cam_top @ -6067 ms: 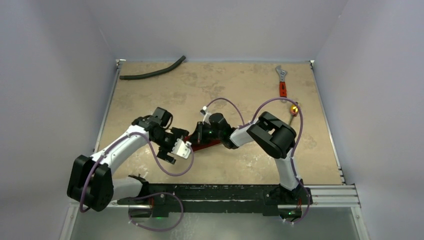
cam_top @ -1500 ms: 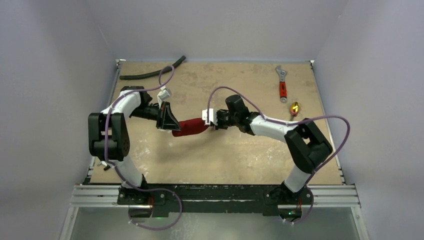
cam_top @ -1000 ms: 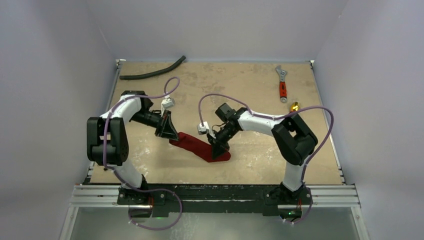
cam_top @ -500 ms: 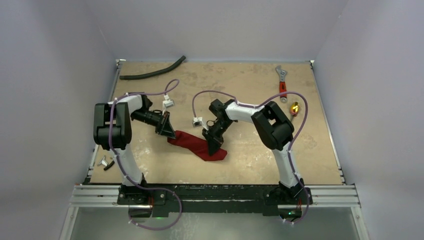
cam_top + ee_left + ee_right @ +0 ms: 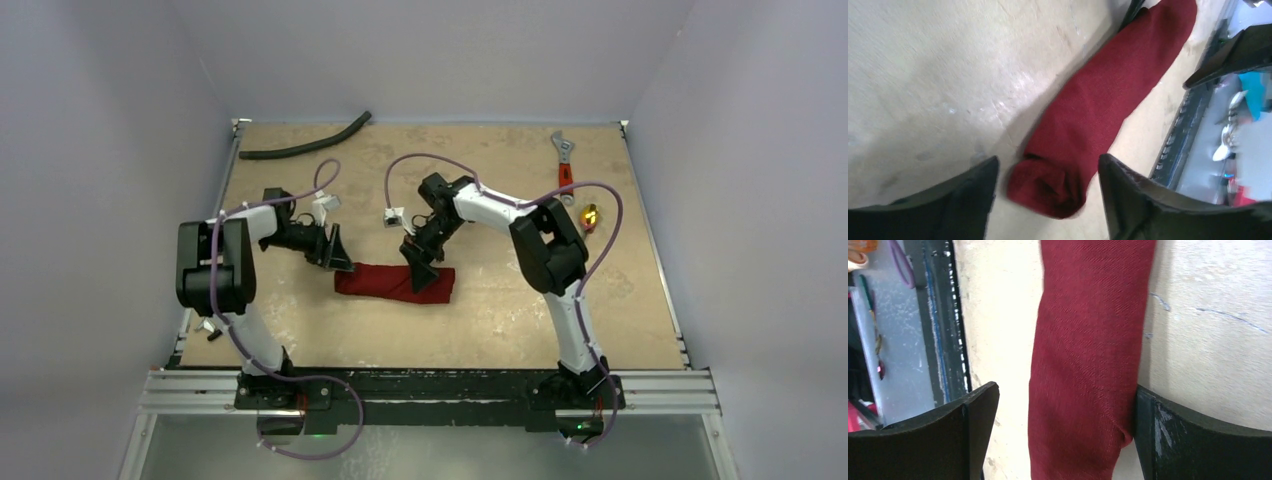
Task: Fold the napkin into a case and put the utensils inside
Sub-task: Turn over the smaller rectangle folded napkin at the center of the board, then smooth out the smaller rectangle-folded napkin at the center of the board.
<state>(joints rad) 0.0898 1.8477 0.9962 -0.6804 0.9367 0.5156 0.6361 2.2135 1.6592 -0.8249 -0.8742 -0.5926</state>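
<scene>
Napkin lies folded, left gripper and right gripper both open over it. Folding looks about done, so utensils next, well beyond the right gripper.

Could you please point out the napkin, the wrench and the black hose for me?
napkin (image 5: 388, 283): top view, middle of the folded cloth.
wrench (image 5: 566, 179): top view, red handle.
black hose (image 5: 300, 150): top view, mid-length.

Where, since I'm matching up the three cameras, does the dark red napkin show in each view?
Top external: napkin lies as a flat horizontal band, mid-picture.
Left wrist: napkin runs diagonally from bottom centre to top right.
Right wrist: napkin is a vertical strip down the centre.
Shared landmark: the black rail, bottom in top external, right in left wrist, left in right wrist.
</scene>
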